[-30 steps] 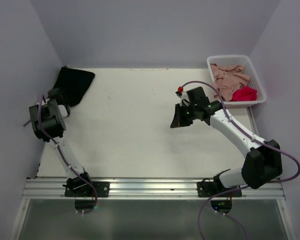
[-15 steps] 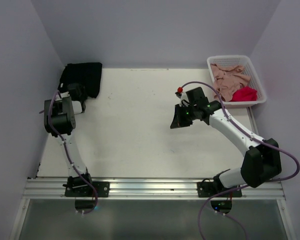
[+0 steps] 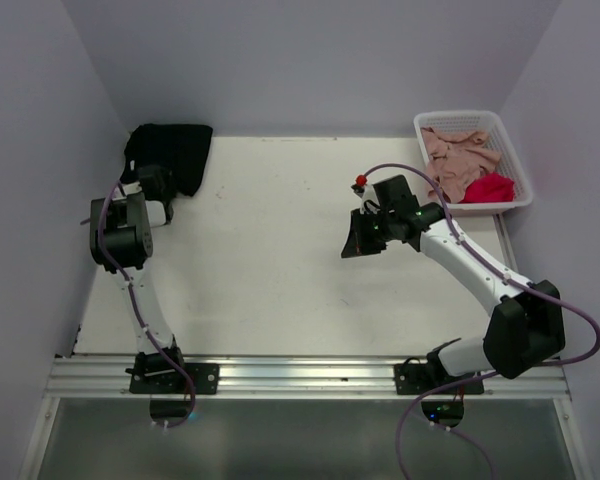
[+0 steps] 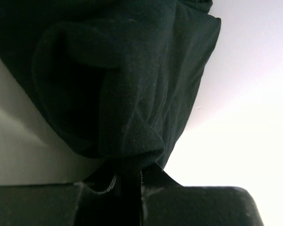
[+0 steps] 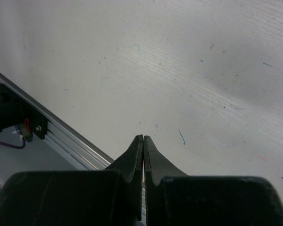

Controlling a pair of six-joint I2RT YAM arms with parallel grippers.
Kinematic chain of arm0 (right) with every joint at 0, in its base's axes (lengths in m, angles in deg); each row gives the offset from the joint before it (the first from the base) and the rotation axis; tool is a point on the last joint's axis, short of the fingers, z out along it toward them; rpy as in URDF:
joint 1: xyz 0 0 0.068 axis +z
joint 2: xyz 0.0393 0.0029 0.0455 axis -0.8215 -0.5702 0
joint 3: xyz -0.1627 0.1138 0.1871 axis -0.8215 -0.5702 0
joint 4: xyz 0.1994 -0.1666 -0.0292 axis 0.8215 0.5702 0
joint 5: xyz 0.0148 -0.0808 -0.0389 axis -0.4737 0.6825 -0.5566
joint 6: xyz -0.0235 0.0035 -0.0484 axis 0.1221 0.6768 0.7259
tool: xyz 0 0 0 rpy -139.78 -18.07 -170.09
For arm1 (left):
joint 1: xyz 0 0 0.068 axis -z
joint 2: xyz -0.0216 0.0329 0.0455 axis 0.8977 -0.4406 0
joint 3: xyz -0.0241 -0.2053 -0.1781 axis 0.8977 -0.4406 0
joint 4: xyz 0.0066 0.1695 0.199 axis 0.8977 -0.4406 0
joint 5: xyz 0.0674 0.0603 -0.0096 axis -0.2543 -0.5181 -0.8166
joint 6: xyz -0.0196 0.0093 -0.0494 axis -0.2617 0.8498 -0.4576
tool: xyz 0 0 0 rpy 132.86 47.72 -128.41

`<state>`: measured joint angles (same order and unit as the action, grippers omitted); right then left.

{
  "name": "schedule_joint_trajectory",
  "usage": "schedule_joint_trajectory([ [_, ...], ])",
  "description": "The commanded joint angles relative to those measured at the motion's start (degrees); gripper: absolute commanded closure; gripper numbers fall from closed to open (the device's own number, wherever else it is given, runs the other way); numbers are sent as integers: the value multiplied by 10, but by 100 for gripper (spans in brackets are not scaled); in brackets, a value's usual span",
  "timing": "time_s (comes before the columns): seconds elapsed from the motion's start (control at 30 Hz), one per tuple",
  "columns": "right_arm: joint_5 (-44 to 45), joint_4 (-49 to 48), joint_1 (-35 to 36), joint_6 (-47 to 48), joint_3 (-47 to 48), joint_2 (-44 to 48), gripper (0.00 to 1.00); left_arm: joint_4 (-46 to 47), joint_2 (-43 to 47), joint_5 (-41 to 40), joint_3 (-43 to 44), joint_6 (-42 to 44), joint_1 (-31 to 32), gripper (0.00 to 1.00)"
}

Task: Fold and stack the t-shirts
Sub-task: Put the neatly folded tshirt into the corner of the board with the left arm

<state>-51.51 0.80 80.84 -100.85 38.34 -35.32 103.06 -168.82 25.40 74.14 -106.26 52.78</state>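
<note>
A black t-shirt (image 3: 170,150) lies bunched in the table's far left corner. My left gripper (image 3: 160,185) is at its near edge, shut on a fold of the black cloth (image 4: 127,136); the fabric bulges out right above the pinched jaws (image 4: 129,172). A dusty pink t-shirt (image 3: 458,155) and a bright red one (image 3: 490,187) lie crumpled in the white basket (image 3: 520,205) at the far right. My right gripper (image 3: 355,238) hangs over the middle of the table, shut and holding nothing (image 5: 143,140).
The white table top (image 3: 270,260) runs between the two arms. Purple walls close in on the left, back and right. An aluminium rail (image 3: 300,375) carries both arm bases along the near edge; it also shows in the right wrist view (image 5: 61,136).
My left arm has swung toward the back and right, dragging the black t-shirt with it along the far left corner. The right arm has stayed still.
</note>
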Motion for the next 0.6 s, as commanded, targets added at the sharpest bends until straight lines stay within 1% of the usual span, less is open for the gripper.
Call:
schedule_joint_trajectory([
  [0.0, -1, 10, 2, 6, 2, 20, 100, 33, -9, -6, 21, 18, -11, 100],
  [0.1, -1, 6, 3, 4, 1, 17, 100, 57, 2, -3, 7, 37, -15, 58],
  [0.13, -3, 6, 3, 4, 1, 16, 100, 61, 7, -4, -3, 42, -15, 36],
  [0.17, -4, 5, 2, 4, 1, 14, 100, 63, 13, -3, -10, 52, -15, 31],
  [0.23, -4, 0, 2, 4, -3, 13, 100, 69, 44, -15, -32, 68, -15, 25],
  [0.37, -4, -5, 3, 3, -8, 13, 100, 45, 129, -35, -86, 93, -11, 23],
  [0.4, -6, -10, 3, 2, -11, 14, 100, 36, 171, -40, -96, 96, -7, 23],
  [0.47, -9, -19, 2, -1, -15, 14, 100, 1, 216, -43, -127, 104, -1, 23],
  [0.5, -9, -23, 2, -4, -19, 15, 100, -38, 262, -39, -146, 102, 6, 23],
  [0.57, -10, -33, 2, -7, -27, 18, 100, -65, 312, -43, -173, 100, 17, 23],
])
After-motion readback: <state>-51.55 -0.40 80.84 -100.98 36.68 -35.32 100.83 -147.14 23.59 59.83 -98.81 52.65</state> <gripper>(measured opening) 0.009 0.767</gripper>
